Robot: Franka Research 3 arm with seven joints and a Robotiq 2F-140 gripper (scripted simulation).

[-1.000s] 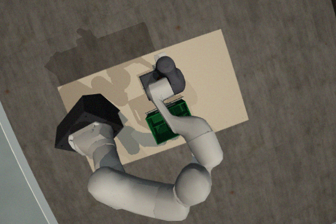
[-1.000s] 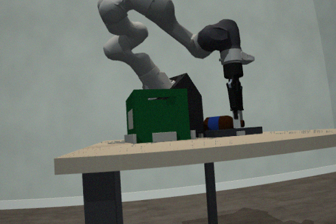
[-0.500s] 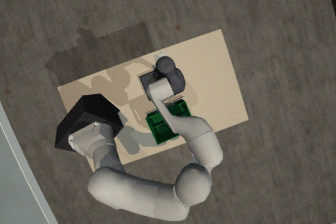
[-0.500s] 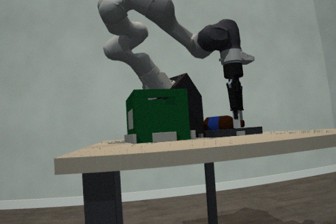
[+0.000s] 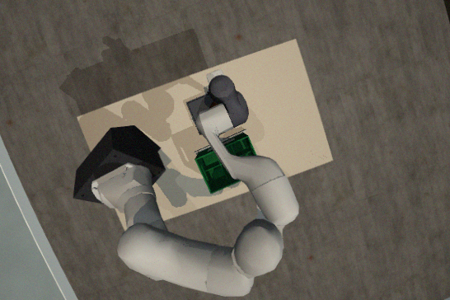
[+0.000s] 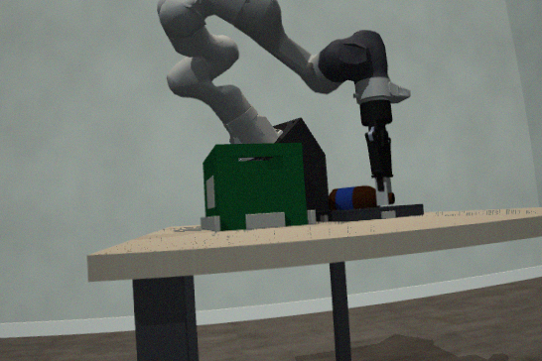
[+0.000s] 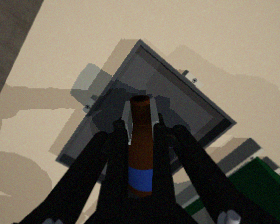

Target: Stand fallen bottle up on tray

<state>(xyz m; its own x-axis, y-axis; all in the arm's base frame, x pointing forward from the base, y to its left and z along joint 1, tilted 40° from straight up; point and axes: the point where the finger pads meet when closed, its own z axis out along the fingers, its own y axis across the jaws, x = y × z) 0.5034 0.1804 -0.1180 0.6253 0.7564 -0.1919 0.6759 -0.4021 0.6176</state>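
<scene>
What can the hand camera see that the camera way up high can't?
Only the wrist view shows the brown bottle with its blue label, neck squeezed between the jaws, lying over the tray.

Only the top view shows the whole bent arm and its black base.

Both show the gray tray, the green crate and the tan table.
</scene>
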